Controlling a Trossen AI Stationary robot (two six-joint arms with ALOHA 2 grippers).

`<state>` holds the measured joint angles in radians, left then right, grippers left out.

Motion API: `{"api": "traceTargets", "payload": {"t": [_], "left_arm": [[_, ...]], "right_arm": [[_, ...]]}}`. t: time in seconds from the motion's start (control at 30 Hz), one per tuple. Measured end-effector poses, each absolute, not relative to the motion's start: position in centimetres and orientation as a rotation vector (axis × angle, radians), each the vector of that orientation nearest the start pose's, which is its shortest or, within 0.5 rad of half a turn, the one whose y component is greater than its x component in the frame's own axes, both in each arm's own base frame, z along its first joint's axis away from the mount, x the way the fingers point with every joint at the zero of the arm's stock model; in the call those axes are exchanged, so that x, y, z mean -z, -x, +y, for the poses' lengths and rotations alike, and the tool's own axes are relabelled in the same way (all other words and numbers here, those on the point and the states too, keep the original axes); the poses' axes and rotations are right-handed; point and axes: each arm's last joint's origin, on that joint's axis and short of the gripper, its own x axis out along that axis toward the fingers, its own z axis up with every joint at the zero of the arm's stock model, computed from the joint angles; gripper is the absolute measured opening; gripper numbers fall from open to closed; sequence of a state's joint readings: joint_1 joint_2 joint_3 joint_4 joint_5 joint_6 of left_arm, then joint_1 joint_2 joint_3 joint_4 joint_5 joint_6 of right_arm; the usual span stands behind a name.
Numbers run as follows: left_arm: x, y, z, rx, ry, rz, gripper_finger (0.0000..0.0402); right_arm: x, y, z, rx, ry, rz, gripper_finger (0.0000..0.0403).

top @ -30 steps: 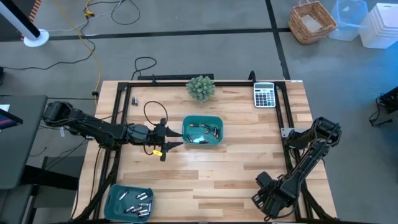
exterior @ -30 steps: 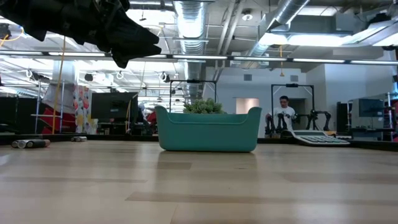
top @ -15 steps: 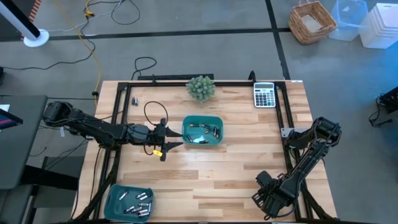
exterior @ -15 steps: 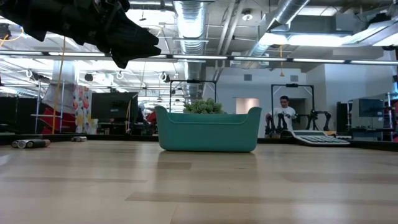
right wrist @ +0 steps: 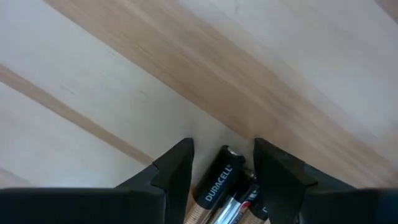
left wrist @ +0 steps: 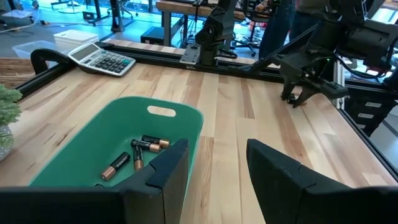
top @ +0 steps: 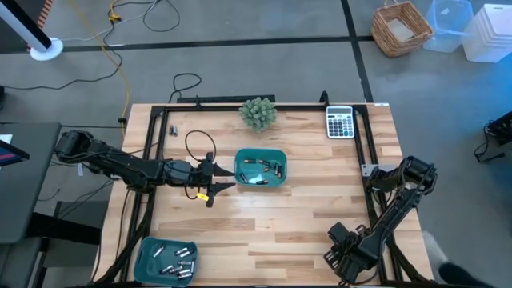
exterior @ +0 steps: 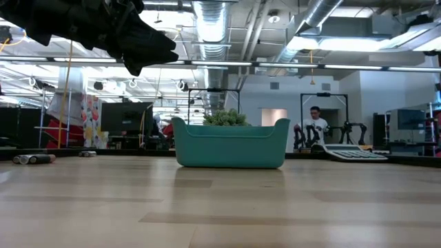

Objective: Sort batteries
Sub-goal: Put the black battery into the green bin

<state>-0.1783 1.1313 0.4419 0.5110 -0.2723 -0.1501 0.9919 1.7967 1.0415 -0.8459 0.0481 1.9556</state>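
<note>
Right pincer lowered slightly since moment ago. Left pincer (left wrist: 214, 165) open beside tray (left wrist: 74, 155); right pincer (right wrist: 221, 163) part open around batteries (right wrist: 219, 180) at desk (right wrist: 186, 68), sorting under way.

Left gripper (top: 226, 181) beside the central teal tray (top: 261, 154) of batteries (top: 258, 169); right gripper (top: 336, 258) near the front edge.

I'm looking down on a pale wooden plank surface (top: 264, 216) edged by a black rail frame. A teal tray (top: 261, 168) with batteries (top: 258, 170) inside sits near the middle. A second teal tray (top: 166, 260), also holding batteries, sits at the near left corner. Along the far edge I see a small green plant (top: 258, 112) and, toward the right corner, a grey calculator (top: 340, 122). A few loose batteries (exterior: 33, 159) lie at the far left.
</note>
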Motion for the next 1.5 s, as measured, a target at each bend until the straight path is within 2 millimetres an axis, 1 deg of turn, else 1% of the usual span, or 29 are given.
{"api": "traceTargets", "payload": {"t": [0.13, 0.4, 0.57, 0.97, 1.13, 1.33, 1.5], "left_arm": [[-21.6, -22.7, -3.3, -0.107, 0.109, 0.169, 0.0155], [-21.5, -22.7, -3.3, -0.107, 0.107, 0.172, 0.0155], [-21.5, -22.7, -3.3, -0.106, 0.102, 0.173, 0.0155], [-21.5, -22.7, -3.3, -0.107, 0.103, 0.172, 0.0155], [-21.5, -22.7, -3.3, -0.106, 0.102, 0.172, 0.0155], [-21.5, -22.7, -3.3, -0.106, 0.104, 0.172, 0.0155], [-21.5, -22.7, -3.3, -0.107, 0.104, 0.172, 0.0155]], "right_arm": [[-14.0, -16.1, 24.9, 0.764, -0.716, 1.392, 0.0163], [-14.0, -16.1, 25.1, 0.751, -0.721, 1.392, 0.0095], [-14.0, -16.1, 25.1, 0.734, -0.704, 1.397, 0.0069], [-14.1, -16.8, 24.8, 0.694, -0.660, 1.400, 0.0060], [-14.5, -17.4, 24.7, 0.677, -0.622, 1.353, 0.0060], [-15.1, -18.5, 24.6, 0.632, -0.576, 1.253, 0.0060], [-15.2, -19.1, 24.2, 0.612, -0.533, 1.227, 0.0060]]}}
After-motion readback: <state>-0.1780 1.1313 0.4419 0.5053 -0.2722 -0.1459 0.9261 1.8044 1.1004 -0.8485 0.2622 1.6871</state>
